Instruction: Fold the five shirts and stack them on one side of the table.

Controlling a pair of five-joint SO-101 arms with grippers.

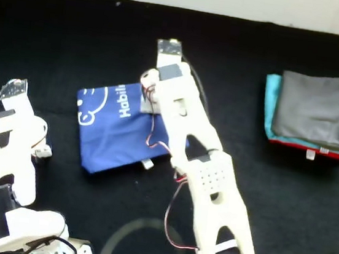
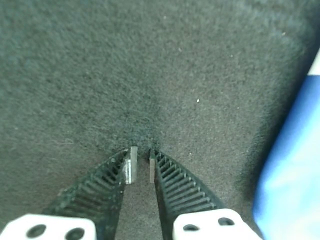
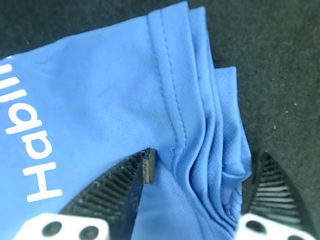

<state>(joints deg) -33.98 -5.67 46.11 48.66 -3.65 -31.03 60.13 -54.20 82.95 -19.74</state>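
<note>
The right gripper [image 3: 205, 165] is hovering with jaws spread wide, straddling the layered side edge of a folded blue shirt [image 3: 90, 100] that is lying near the middle of the black-covered table [image 1: 243, 185]. Seen from above, that gripper [image 1: 150, 100] is sitting over the edge of the blue shirt [image 1: 113, 132] that faces the stack. The left gripper [image 2: 141, 160] is resting low over bare cloth just beside the shirt, jaws nearly pressed together and gripping nothing. Well apart, at one side of the table, a stack is already standing: a grey shirt [image 1: 323, 109] is lying on top, with a teal shirt [image 1: 270, 105] and a red shirt [image 1: 315, 151] showing beneath. Whether a fourth is lying inside cannot be told. By the look of it, the folding is nearing its end, and the blue shirt is awaiting its carry to the stack.
</note>
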